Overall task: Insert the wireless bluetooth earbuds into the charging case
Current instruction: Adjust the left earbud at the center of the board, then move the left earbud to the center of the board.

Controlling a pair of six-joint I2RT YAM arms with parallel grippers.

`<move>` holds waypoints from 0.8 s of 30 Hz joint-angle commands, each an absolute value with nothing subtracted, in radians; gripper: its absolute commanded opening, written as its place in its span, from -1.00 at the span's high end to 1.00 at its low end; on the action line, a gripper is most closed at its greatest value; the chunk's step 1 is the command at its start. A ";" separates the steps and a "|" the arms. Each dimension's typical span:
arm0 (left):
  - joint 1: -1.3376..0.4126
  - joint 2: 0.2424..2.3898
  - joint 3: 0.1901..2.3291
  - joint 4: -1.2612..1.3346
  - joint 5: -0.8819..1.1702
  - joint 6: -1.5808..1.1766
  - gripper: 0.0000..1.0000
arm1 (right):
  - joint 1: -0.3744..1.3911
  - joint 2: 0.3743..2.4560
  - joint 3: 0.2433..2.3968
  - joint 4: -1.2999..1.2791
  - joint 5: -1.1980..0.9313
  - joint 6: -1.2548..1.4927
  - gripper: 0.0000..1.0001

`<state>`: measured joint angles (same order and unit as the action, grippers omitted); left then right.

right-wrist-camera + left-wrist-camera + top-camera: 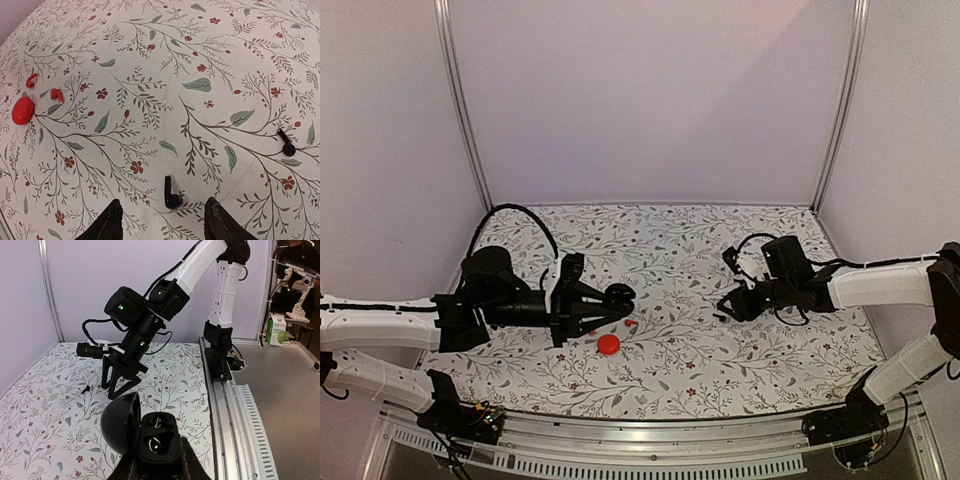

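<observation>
Right wrist, black earbud point(172, 194), stem pointing up-frame

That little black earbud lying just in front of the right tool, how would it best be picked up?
Probably from straight above, pinching the nearer black earbud across its rounded head. It lies flat with its stem pointing away, already lined up ahead of the open right tool.

Pale lilac walls point(650, 100), aluminium corner posts point(465, 110), floral-patterned tabletop point(670, 240), soft even light
</observation>
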<state>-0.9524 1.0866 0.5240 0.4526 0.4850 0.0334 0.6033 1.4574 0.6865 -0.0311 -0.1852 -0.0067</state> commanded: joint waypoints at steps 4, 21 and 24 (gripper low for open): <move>-0.949 1.070 0.511 0.490 0.490 0.043 0.99 | 0.598 1.387 0.506 0.304 -0.228 0.127 -0.08; -0.948 1.084 0.517 0.497 0.493 0.043 0.99 | 0.605 1.574 0.473 0.470 -0.159 0.141 0.06; -0.948 1.078 0.513 0.495 0.495 0.044 0.99 | 0.610 1.566 0.441 0.512 -0.130 0.152 0.06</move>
<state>-0.9524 1.0866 0.5240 0.4709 0.4858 0.0334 0.6033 1.5661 0.4732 0.4191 -0.1658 0.1287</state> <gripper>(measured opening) 0.187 0.469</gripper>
